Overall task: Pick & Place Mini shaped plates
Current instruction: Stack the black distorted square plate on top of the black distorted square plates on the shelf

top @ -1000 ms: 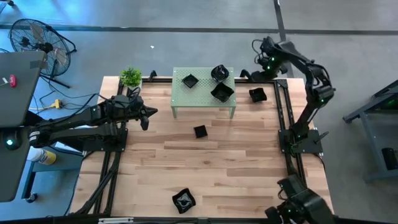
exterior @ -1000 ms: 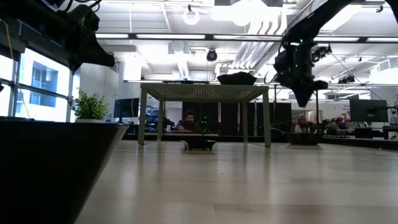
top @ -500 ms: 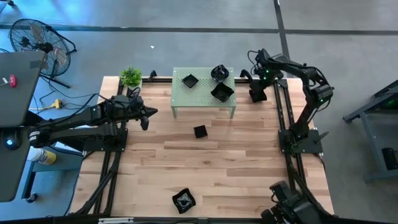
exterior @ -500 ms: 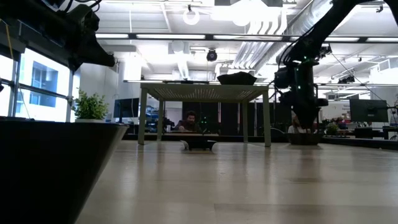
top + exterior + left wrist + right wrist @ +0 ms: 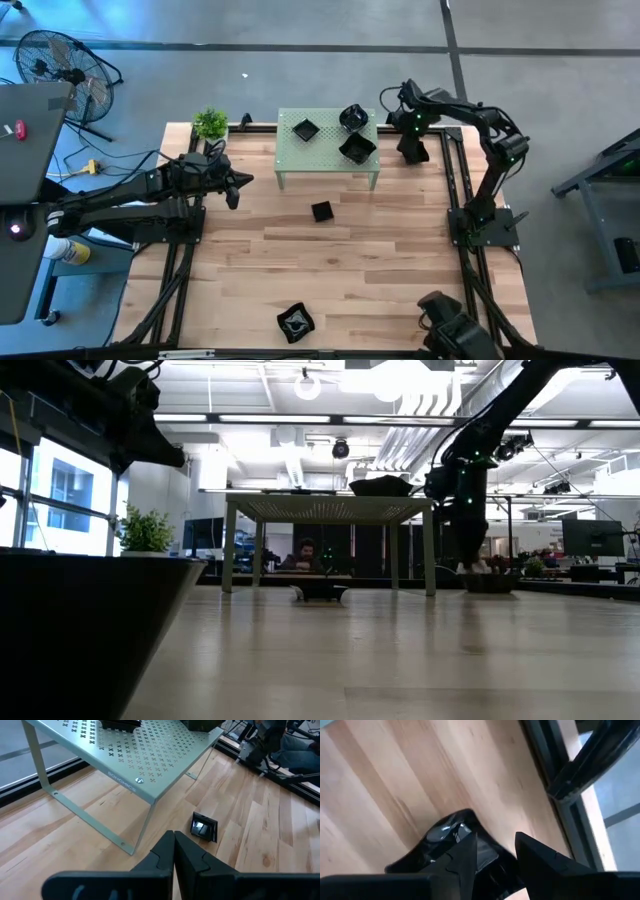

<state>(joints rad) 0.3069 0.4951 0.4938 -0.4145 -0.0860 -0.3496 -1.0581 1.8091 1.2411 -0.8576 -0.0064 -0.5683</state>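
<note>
Three mini shaped plates sit on the green perforated stand [image 5: 328, 160]: a square one [image 5: 305, 129], a rounded one [image 5: 352, 117] and a larger one [image 5: 357, 149]. A small square plate [image 5: 321, 211] [image 5: 204, 827] lies on the wood in front of the stand. Another plate [image 5: 296, 321] lies near the front edge. My right gripper [image 5: 412, 147] [image 5: 495, 845] points down, open, right over a glossy plate [image 5: 447, 832] [image 5: 488, 582] at the far right of the table. My left gripper [image 5: 232, 186] [image 5: 173, 837] hovers shut to the left of the stand. My right gripper's fingers [image 5: 467, 852] stand open over the plate's rim [image 5: 487, 855], coming from above. The plate lies flat on the wood. Whether a finger touches it I cannot tell.
A small potted plant [image 5: 210, 123] stands at the far left corner. Black frame rails [image 5: 455, 180] run along the table's right edge, close beside the right gripper. Open wood lies between the stand and the near edge.
My right gripper has come down and toward the near edge, from just above onto the plate beside the stand, rolling about its own axis as it sank. It now covers that plate in the high view. The plate has not moved.
</note>
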